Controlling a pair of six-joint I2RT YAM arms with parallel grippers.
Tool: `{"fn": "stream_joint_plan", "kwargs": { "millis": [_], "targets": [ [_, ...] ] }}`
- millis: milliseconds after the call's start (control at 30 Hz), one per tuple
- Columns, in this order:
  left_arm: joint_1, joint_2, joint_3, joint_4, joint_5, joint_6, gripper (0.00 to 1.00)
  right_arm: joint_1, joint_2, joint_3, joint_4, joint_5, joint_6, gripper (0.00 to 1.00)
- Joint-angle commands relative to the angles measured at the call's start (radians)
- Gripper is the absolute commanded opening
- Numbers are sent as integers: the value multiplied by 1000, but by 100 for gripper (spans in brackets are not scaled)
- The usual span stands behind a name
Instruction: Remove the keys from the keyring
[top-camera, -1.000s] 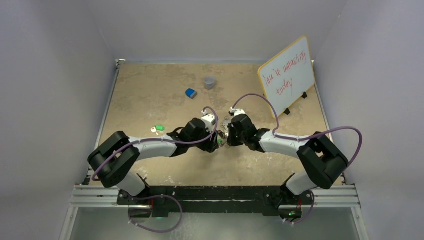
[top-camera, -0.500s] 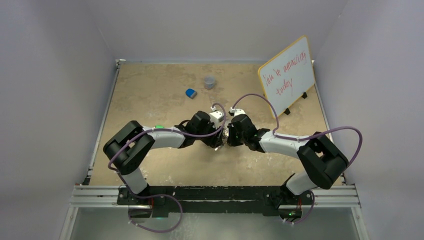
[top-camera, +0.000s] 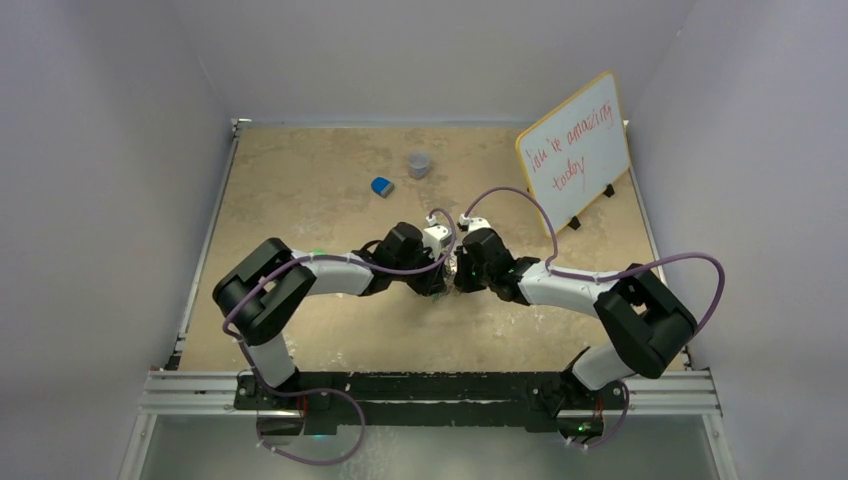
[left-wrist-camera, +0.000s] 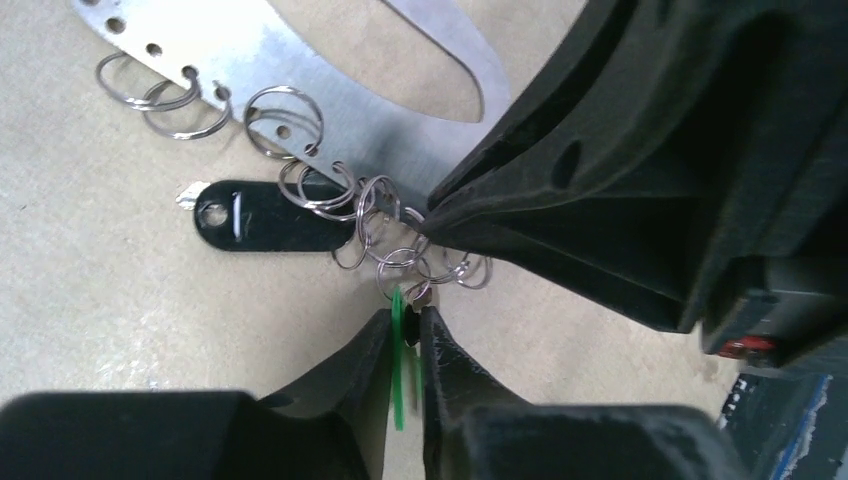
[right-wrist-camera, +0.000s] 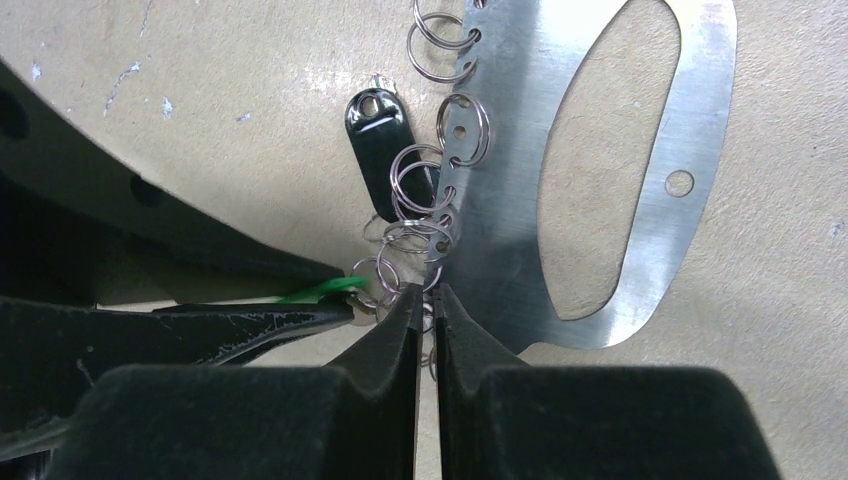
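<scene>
The keyring is a flat silver metal loop plate (left-wrist-camera: 300, 60) with several small split rings (left-wrist-camera: 400, 250) and a black tag (left-wrist-camera: 265, 222). It lies on the table between both grippers and also shows in the right wrist view (right-wrist-camera: 510, 150). My left gripper (left-wrist-camera: 405, 318) is shut on the green head of a key (left-wrist-camera: 398, 360) that hangs on one ring. My right gripper (right-wrist-camera: 424, 292) is shut on the rings at the plate's edge. The green key (right-wrist-camera: 315, 290) sits just left of it. In the top view the two grippers (top-camera: 440, 283) (top-camera: 456, 279) meet tip to tip.
A blue lump (top-camera: 381, 186) and a grey cup (top-camera: 419, 164) stand at the back of the table. A whiteboard (top-camera: 573, 150) leans at the back right. A loose green key (top-camera: 318, 252) peeks out behind my left forearm.
My left arm has swung right and back, now covering most of the loose green key. Its gripper sits closer against the right gripper. The right arm has stayed put.
</scene>
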Motion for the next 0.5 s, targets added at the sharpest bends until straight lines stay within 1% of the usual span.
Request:
{"fn": "stream_joint_plan", "kwargs": {
  "millis": [0, 67, 467],
  "targets": [
    [-6, -10, -1, 16, 32, -14, 7, 3, -29, -14, 19, 11, 9, 9],
    [-6, -30, -11, 15, 25, -21, 0, 4, -31, -16, 19, 17, 11, 10],
    [-5, -112, -70, -9, 8, -49, 0, 3, -35, -14, -13, 32, 39, 15]
  ]
}}
